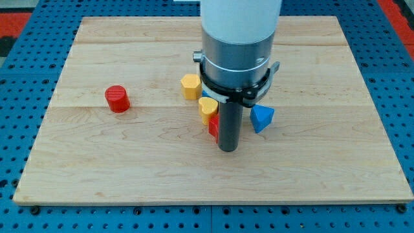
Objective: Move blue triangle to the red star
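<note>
The blue triangle (pixel 261 118) lies on the wooden board right of centre. A red block (pixel 213 127), mostly hidden behind the rod, sits left of it; its shape cannot be made out. My tip (pixel 228 149) rests on the board between them, touching or nearly touching the red block, and a short gap left of the blue triangle.
A yellow heart-like block (pixel 207 108) sits just above the red block. A yellow block (pixel 190 86) lies further up-left, with a bit of blue behind the arm. A red cylinder (pixel 118 99) stands at the left. The wooden board (pixel 129 168) lies on a blue pegboard.
</note>
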You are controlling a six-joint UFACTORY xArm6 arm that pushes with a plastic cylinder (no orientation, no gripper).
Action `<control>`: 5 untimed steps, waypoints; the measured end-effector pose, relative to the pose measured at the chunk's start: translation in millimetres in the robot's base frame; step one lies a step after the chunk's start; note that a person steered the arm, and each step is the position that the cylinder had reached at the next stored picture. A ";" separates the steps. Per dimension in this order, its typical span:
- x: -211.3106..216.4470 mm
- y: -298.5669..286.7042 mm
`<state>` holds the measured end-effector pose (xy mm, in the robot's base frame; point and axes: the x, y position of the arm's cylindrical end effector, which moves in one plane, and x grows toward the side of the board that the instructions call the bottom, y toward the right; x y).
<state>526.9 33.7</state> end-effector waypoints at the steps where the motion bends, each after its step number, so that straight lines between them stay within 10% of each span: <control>1: -4.7 9.2; 5: -13.8 113.5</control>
<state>513.1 147.2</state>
